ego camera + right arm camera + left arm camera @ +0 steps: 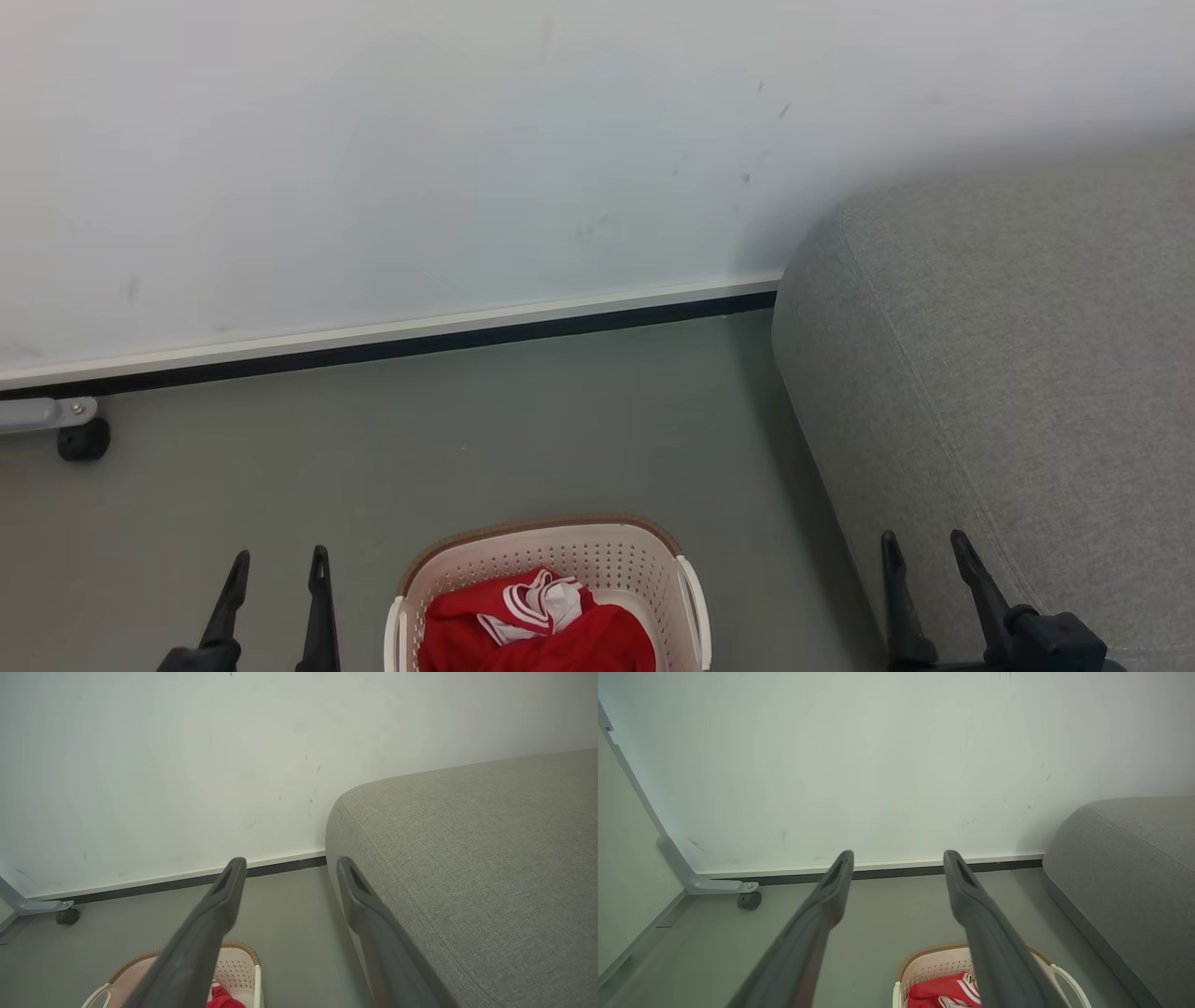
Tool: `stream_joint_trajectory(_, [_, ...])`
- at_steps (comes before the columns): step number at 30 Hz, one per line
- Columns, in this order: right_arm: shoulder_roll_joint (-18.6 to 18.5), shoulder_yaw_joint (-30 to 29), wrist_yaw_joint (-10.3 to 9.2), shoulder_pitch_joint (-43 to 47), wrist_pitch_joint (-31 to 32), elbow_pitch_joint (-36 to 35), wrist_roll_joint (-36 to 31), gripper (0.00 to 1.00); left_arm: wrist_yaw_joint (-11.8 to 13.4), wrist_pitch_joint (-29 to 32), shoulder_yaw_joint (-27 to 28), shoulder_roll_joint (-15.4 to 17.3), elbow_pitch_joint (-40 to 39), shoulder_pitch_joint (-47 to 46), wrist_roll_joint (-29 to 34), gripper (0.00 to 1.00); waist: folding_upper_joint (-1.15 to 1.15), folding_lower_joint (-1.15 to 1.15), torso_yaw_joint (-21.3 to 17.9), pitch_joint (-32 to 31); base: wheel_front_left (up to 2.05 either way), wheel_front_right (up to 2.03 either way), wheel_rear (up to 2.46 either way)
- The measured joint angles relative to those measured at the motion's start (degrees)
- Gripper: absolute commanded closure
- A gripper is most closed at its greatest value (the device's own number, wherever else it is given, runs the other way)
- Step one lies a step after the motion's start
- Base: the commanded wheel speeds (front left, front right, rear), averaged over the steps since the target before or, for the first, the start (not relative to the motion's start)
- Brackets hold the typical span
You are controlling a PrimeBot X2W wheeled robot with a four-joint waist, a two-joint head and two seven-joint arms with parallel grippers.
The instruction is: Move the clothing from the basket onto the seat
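Both grippers sit low in our head view: left gripper [280, 557] above the floor [467, 439], right gripper [924, 539] in front of the seat [1008, 373]. Fingers are apart on each, nothing held. The basket [551, 525] stands on the floor between them, near the seat. The clothing [560, 635] lies bunched inside it, bright red, with white striped trim and white lining on top. Left wrist view adds a grey frame leg [714, 886] with a black caster [749, 900] by the wall [878, 765]. Right wrist view gives us the seat's top, grey fabric with a stitched seam, plus a red sliver of clothing.
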Motion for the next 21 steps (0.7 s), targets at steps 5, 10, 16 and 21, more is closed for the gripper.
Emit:
stream_joint_trajectory(5, [0.0, -0.1, 0.15, -0.1, -0.2, -1.3, -0.1, 0.00, -1.3, 0.0, -1.1, 0.0, 0.0, -0.3, 0.5, 0.00, 0.00, 0.00, -0.1, 1.6, 0.00, 0.00, 0.00])
stream_joint_trajectory(10, [0.2, -0.2, 0.15, -0.7, -0.2, -2.5, -0.4, 0.00, -2.0, 0.0, -2.5, 0.1, 0.0, -1.9, 1.6, 0.00, 0.01, 0.00, -0.4, 4.0, 0.00, 0.00, 0.00])
stream_joint_trajectory(16, [0.3, -0.3, 0.15, -3.6, -0.2, -3.7, -0.6, 0.00, -3.0, 0.0, -4.1, 0.6, 1.6, -5.3, 3.5, 0.00, 0.01, 0.02, -1.1, 8.1, 0.00, 0.00, 0.00])
stream_joint_trajectory(21, [0.4, -0.5, 0.15, -4.6, -0.2, -4.8, -0.7, 0.00, -3.6, 0.0, -5.1, 0.5, 3.6, -7.9, 3.6, 0.00, 0.00, 0.02, -1.9, 11.1, 0.00, 0.00, 0.00])
